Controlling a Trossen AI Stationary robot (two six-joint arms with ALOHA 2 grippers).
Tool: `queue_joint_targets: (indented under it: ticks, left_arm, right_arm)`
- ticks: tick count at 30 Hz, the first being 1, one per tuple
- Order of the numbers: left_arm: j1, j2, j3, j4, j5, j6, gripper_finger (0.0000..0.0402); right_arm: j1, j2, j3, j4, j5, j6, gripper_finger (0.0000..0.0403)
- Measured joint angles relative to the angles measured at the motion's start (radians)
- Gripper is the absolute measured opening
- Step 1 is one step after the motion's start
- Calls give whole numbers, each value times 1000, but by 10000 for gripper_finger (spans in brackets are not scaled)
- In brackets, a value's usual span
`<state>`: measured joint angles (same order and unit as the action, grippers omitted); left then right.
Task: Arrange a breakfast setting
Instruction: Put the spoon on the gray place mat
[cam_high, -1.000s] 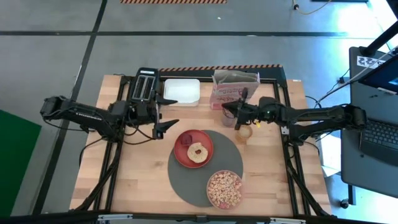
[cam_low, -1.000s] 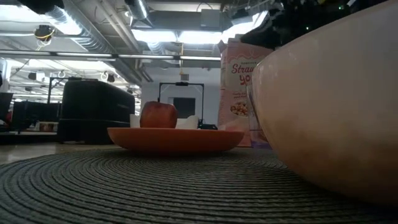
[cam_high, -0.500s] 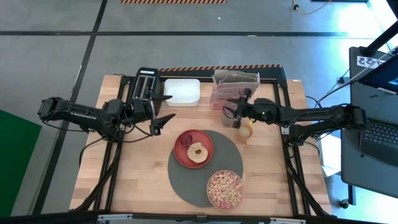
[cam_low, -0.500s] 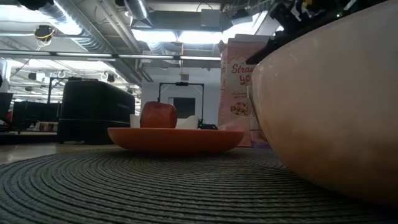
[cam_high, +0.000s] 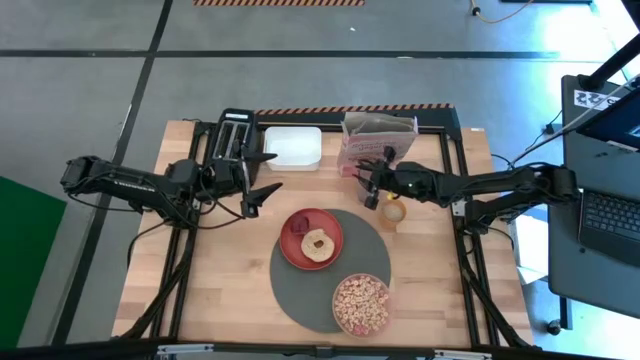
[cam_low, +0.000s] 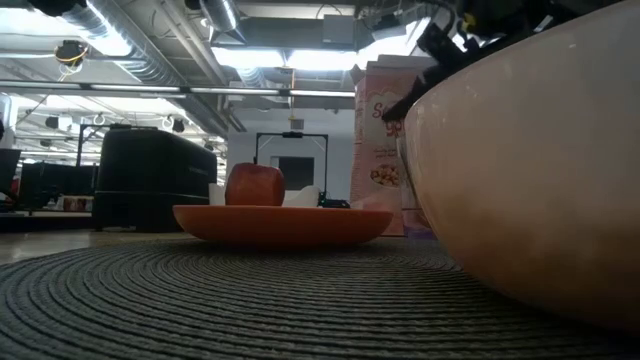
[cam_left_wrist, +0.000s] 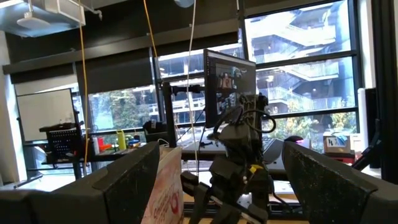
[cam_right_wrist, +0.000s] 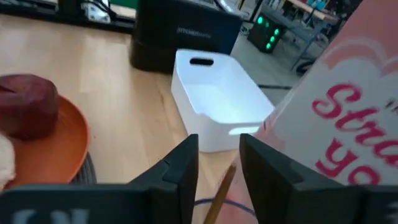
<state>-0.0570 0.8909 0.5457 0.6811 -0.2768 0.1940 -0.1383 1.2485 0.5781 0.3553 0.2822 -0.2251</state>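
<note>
Right gripper (cam_high: 366, 186) pinches the spoon (cam_right_wrist: 219, 187) at the mat's (cam_high: 300, 285) one o'clock; left gripper (cam_high: 268, 172) spread, idle.

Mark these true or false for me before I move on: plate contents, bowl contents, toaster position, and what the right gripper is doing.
1. The red plate holds the round toast and a dark-red fruit piece. True.
2. The pink bowl is empty. False: it holds cereal.
3. The black toaster sits on the round mat. False: it stands at the table's far edge, beside the white tub.
4. The right gripper is by the cereal box. True.
</note>
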Motion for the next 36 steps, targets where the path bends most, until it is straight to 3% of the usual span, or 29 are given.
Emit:
queue_joint_targets:
  ticks: [12,23,36]
  left_arm:
    - [0,0,0,-12,0,0,334]
    - [0,0,0,-11,0,0,334]
    - [0,0,0,-16,0,1,334]
  right_arm:
    - [-1,9,0,-27,43,10,86]
    - [-1,9,0,-60,67,8,21]
    - [-1,6,0,-58,67,8,25]
